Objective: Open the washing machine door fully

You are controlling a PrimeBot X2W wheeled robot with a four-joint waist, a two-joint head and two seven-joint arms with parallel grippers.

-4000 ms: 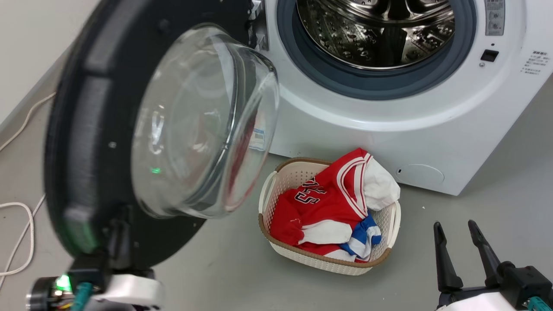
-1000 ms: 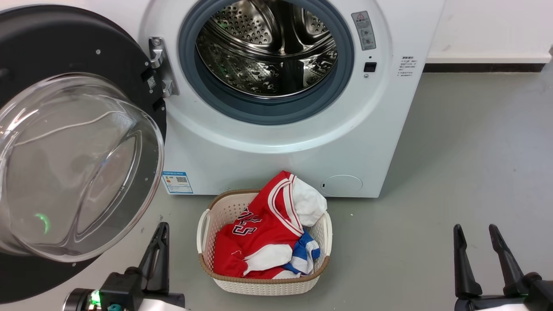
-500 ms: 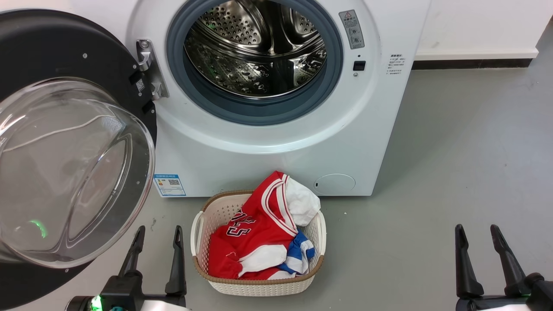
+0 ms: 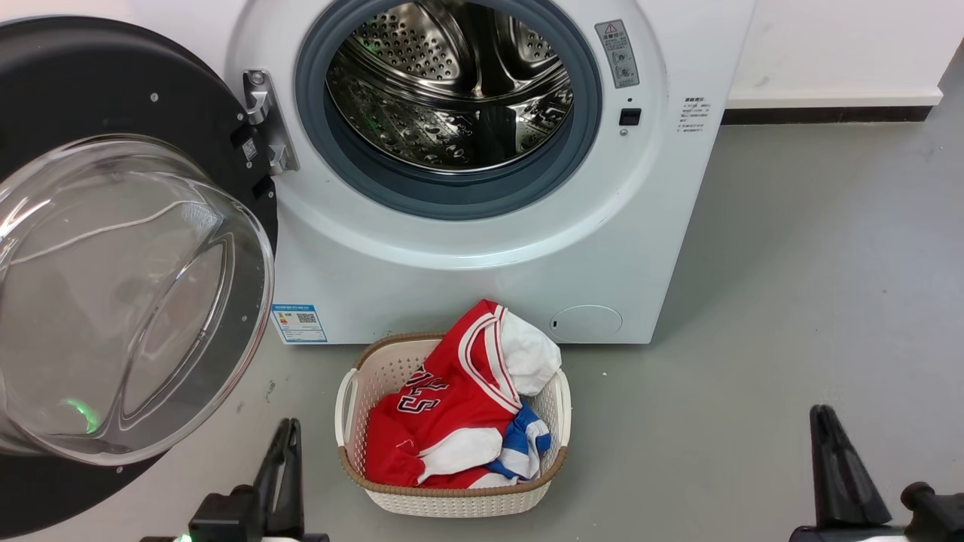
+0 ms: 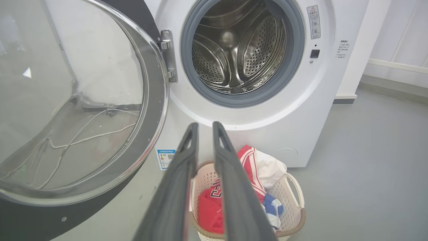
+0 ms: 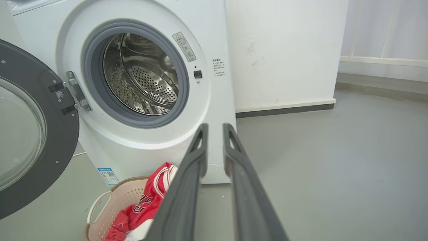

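Glossy black, round and nearly machine-wide: the washing machine door (image 4: pixel 135 248), swung out to the left of the washing machine (image 4: pixel 482 256). Hangs from a metal hinge (image 4: pixel 267 124) at the left rim of the opening. Turns its inner side toward the head camera, with a clear glass bowl (image 5: pixel 67 100) bulging at the centre and a small green glint low in the glass. Stands well clear of the opening, baring the whole grey rubber gasket (image 4: pixel 452 199) and the perforated steel drum (image 4: pixel 452 83).

Low on the white front: a blue label sticker (image 4: pixel 299 323) at the left, just beside the door's edge, and a round filter cap (image 4: pixel 586 321) at the right. On the grey floor (image 4: pixel 791 301), just in front of the machine: a white woven-look laundry basket (image 4: pixel 452 500) with a brown rim. Holds a red jersey (image 4: pixel 444 406) with white trim and dark numerals, a white cloth (image 4: pixel 531 354) at the far right corner and a blue-and-white striped piece (image 4: pixel 527 444) at the near right.

Left claw (image 5: pixel 205 124): two dark fingers (image 5: pixel 180 174) slightly apart, gripping nothing, aimed at the machine's front above the basket. Sits at the bottom edge of the head view, side-on, below the door's lower rim and just left of the basket, touching neither.

Right claw (image 6: pixel 214 125): same narrow gap between the fingers, nothing held, aimed at the machine's lower right corner. Low at the right of the head view, over bare floor, well apart from machine and basket.
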